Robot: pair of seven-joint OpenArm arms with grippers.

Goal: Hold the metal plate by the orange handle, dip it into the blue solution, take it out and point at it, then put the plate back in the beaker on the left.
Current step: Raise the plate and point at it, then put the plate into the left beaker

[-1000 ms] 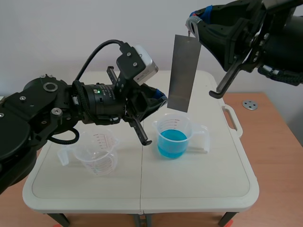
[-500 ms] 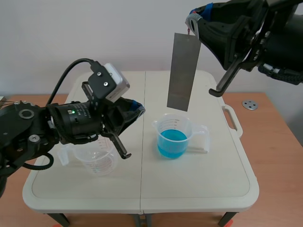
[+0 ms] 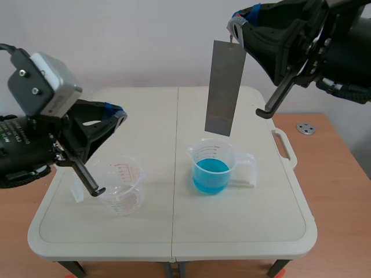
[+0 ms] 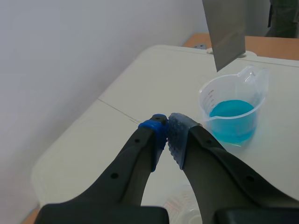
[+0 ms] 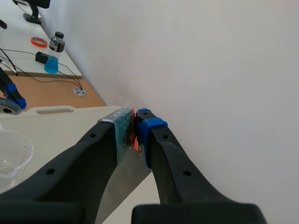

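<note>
A grey metal plate [image 3: 224, 87] hangs upright above the beaker of blue solution [image 3: 212, 167], its lower edge clear of the rim. My right gripper [image 3: 234, 30] is shut on the plate's orange handle [image 5: 133, 139] at the top. In the left wrist view the plate [image 4: 225, 28] hangs beyond the blue beaker [image 4: 231, 115]. My left gripper [image 3: 117, 113] is shut on nothing, raised over the table's left side above the empty clear beaker [image 3: 120, 186]. Its pads [image 4: 177, 134] meet in the left wrist view.
A white folding table [image 3: 174, 231] carries both beakers and has a handle [image 3: 284, 147] at its right edge. A small metal disc [image 3: 305, 128] lies on the wooden surface to the right. A wall stands behind the table.
My left arm has drawn back to the left, away from the plate and blue beaker, and now stands over the empty beaker. The right arm and plate have stayed still.
</note>
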